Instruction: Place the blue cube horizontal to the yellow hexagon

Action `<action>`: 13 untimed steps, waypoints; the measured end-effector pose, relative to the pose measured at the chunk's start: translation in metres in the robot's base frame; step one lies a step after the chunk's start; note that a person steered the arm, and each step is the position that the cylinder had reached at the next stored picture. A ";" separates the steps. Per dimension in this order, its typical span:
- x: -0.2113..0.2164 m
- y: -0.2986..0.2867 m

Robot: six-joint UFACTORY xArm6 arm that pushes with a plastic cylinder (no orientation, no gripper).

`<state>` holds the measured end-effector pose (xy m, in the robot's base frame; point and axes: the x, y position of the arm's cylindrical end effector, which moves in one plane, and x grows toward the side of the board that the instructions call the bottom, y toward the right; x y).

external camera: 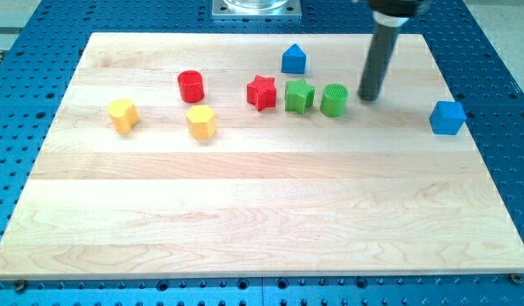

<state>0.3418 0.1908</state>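
Observation:
The blue cube (447,117) sits near the board's right edge. The yellow hexagon (201,122) lies left of centre, far across the board from the cube. My tip (368,98) rests on the board just right of the green cylinder (334,100), about a hand's width left of and slightly above the blue cube, touching neither.
A yellow heart-like block (122,115) lies at the left. A red cylinder (190,86), a red star (262,93), a green star-like block (299,97) and a blue house-shaped block (293,59) stand in the upper middle. The wooden board (262,221) rests on a blue perforated table.

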 end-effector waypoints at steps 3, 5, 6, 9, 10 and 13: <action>0.049 0.142; 0.063 0.033; 0.066 -0.059; 0.138 -0.145; 0.132 -0.144; 0.124 -0.131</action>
<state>0.4655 0.0595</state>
